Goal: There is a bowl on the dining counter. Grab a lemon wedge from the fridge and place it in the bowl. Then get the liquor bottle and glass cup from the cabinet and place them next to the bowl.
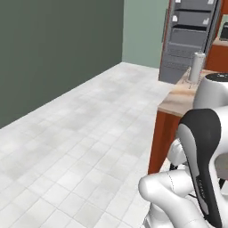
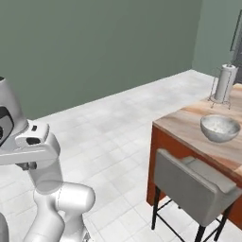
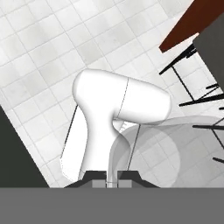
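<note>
Glass cup [image 3: 170, 148] sits clamped in the shut end effector [image 3: 112, 178], so carrying it to the bowl [image 2: 220, 128] near the tabletop [image 2: 189, 124] corner seems next.

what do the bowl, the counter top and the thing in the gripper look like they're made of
Bowl: probably glazed ceramic or stone, with a speckled grey-white, softly glossy look.
Counter top: pale wood, with grain streaks and a matte finish.
Glass cup pinched in the gripper: clear glass, since floor tiles show through its curved wall.
</note>
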